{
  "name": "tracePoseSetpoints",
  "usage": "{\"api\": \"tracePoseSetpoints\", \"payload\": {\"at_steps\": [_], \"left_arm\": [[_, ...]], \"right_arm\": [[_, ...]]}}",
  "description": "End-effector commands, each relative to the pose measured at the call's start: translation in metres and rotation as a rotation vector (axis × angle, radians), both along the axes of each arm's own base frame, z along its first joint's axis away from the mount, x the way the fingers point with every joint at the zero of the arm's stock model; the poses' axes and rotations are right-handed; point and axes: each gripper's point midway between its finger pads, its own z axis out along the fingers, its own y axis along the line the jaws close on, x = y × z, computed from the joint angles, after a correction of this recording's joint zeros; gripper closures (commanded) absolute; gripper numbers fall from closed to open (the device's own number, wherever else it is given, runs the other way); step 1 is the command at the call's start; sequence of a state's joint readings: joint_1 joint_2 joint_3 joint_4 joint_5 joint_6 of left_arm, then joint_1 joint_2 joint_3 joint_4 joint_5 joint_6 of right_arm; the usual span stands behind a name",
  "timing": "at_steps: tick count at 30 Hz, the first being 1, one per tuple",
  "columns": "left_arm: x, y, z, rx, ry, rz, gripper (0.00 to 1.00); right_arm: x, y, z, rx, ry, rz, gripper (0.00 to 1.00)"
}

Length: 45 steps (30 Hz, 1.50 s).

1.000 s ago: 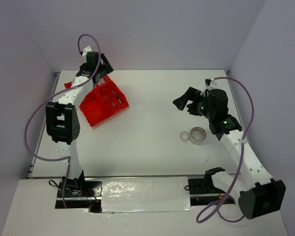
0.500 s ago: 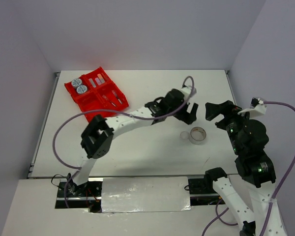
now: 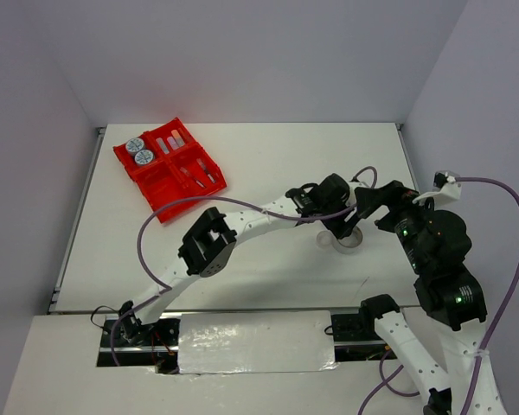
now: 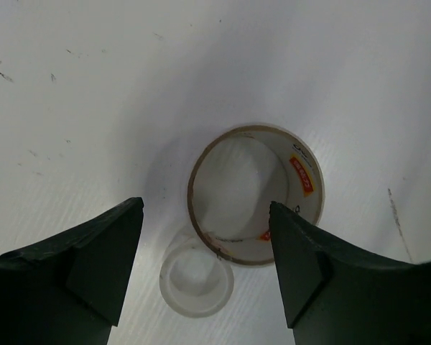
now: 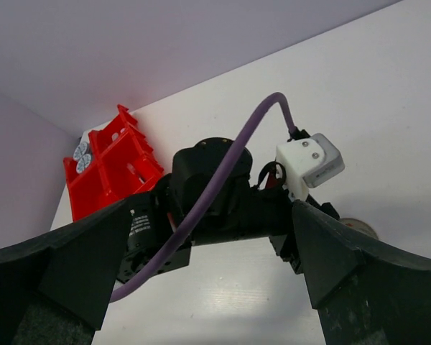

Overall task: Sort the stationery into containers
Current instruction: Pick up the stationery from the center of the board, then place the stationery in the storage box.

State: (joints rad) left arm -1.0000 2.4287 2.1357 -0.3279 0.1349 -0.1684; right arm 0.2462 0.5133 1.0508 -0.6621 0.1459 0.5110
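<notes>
— When read from overhead, shows little: tape ring [image 3: 353, 244] on the desk [image 3: 268, 164], half hidden under the left fingers [image 3: 340, 226], well apart from the red tray [image 3: 156, 201] at far left.
— And the left wrist?
— Shows those fingers parted, gripping nothing, hanging over the ring. Cannot tell whether inside or outside its right wall. Lower straight, pinch one wall, spare the small clear ring [image 4: 196, 279] touching it.
— Right wrist?
— Right fingers [image 5: 337, 259] wide open, empty. Hold clear. Ring's edge barely peeking past the left arm [image 5: 215, 187].

My left arm [image 3: 259, 212] stretches rightward, left gripper [image 4: 205, 215] pointing down, jaws apart. My right gripper [image 5: 212, 233] hovers just beside it, spread wide.
</notes>
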Motion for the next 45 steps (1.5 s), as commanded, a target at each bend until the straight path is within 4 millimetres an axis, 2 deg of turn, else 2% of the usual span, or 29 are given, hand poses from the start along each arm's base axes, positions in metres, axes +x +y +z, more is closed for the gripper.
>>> {"api": "tracePoseSetpoints", "payload": {"at_steps": [1,6,9,10,11,14,16,18,20,21,23,24,26,27,28,29,30,31,32,33,34,35,36,37,38,39,40,43,45], "left_arm": [[0.01,-0.01,-0.001,-0.006,-0.055,-0.031,0.2],[0.019,-0.016,-0.008,-0.008,-0.074,-0.015,0.28],[0.024,-0.018,-0.01,-0.017,-0.078,-0.008,0.36],[0.023,-0.019,-0.01,-0.022,-0.073,-0.011,0.53],[0.025,-0.021,-0.006,-0.041,-0.075,-0.01,0.61],[0.028,-0.022,0.003,-0.078,-0.072,-0.008,0.65],[0.03,-0.026,0.015,-0.127,-0.051,-0.018,0.81],[0.035,-0.031,0.037,-0.201,-0.051,-0.024,1.0],[0.037,-0.032,0.059,-0.292,-0.026,-0.024,1.0],[0.04,-0.032,0.087,-0.383,-0.067,-0.019,1.0],[0.052,-0.021,0.116,-0.48,-0.066,0.042,1.0],[0.054,-0.011,0.14,-0.541,-0.093,0.067,1.0],[0.088,0.022,0.157,-0.575,-0.12,0.258,1.0],[0.103,0.054,0.164,-0.567,-0.113,0.368,1.0],[0.113,0.075,0.164,-0.545,-0.113,0.454,1.0],[0.132,0.114,0.143,-0.467,-0.131,0.635,1.0],[0.135,0.147,0.164,-0.474,-0.147,0.724,1.0],[0.149,0.195,0.155,-0.442,-0.112,0.864,1.0],[0.143,0.247,0.152,-0.406,-0.126,0.999,1.0],[0.142,0.283,0.147,-0.404,-0.116,1.112,1.0],[0.143,0.342,0.135,-0.339,-0.114,1.257,1.0],[0.125,0.383,0.131,-0.315,-0.118,1.347,1.0],[0.124,0.435,0.125,-0.303,-0.122,1.486,1.0],[0.115,0.458,0.122,-0.294,-0.121,1.53,1.0],[0.103,0.48,0.106,-0.259,-0.104,1.574,1.0],[0.096,0.498,0.116,-0.276,-0.124,1.599,1.0],[0.094,0.527,0.115,-0.264,-0.136,1.663,1.0],[0.089,0.564,0.106,-0.213,-0.105,1.725,1.0],[0.092,0.574,0.098,-0.195,-0.091,1.738,1.0]], "right_arm": [[0.0,0.006,0.013,-0.012,-0.038,0.039,0.0],[-0.001,0.008,0.013,-0.014,-0.043,0.048,0.0],[-0.002,0.008,0.015,-0.015,-0.046,0.05,0.0],[-0.002,0.007,0.016,-0.014,-0.048,0.044,0.0],[-0.002,0.007,0.016,-0.013,-0.051,0.046,0.0],[-0.002,0.008,0.018,-0.012,-0.057,0.053,0.0],[-0.003,0.008,0.018,-0.013,-0.058,0.051,0.0],[-0.002,0.007,0.017,-0.014,-0.06,0.045,0.0],[-0.002,0.006,0.018,-0.013,-0.064,0.04,0.0],[-0.001,0.006,0.018,-0.014,-0.063,0.037,0.0],[0.0,0.007,0.018,-0.012,-0.061,0.042,0.0],[0.0,0.007,0.019,-0.011,-0.064,0.045,0.0],[0.0,0.008,0.017,-0.013,-0.061,0.05,0.0],[0.001,0.009,0.016,-0.012,-0.06,0.05,0.0],[0.001,0.008,0.016,-0.014,-0.058,0.047,0.0],[0.0,0.007,0.017,-0.012,-0.066,0.045,0.0],[0.001,0.007,0.016,-0.013,-0.066,0.041,0.0],[0.001,0.007,0.016,-0.012,-0.069,0.039,0.0],[0.003,0.006,0.016,-0.012,-0.07,0.034,0.0],[0.004,0.008,0.014,-0.012,-0.067,0.04,0.0],[0.007,0.009,0.012,-0.013,-0.061,0.045,0.0],[0.011,0.012,0.011,-0.011,-0.061,0.051,0.0],[0.013,0.017,0.006,-0.008,-0.05,0.074,0.0],[0.016,0.019,0.004,-0.008,-0.047,0.081,0.0],[0.022,0.023,-0.002,-0.011,-0.026,0.092,0.0],[0.026,0.025,-0.005,-0.009,-0.021,0.1,0.0],[0.029,0.028,-0.007,-0.011,-0.013,0.11,0.0],[0.04,0.031,-0.015,-0.019,0.01,0.114,0.0],[0.046,0.034,-0.02,-0.023,0.025,0.124,0.0]]}}
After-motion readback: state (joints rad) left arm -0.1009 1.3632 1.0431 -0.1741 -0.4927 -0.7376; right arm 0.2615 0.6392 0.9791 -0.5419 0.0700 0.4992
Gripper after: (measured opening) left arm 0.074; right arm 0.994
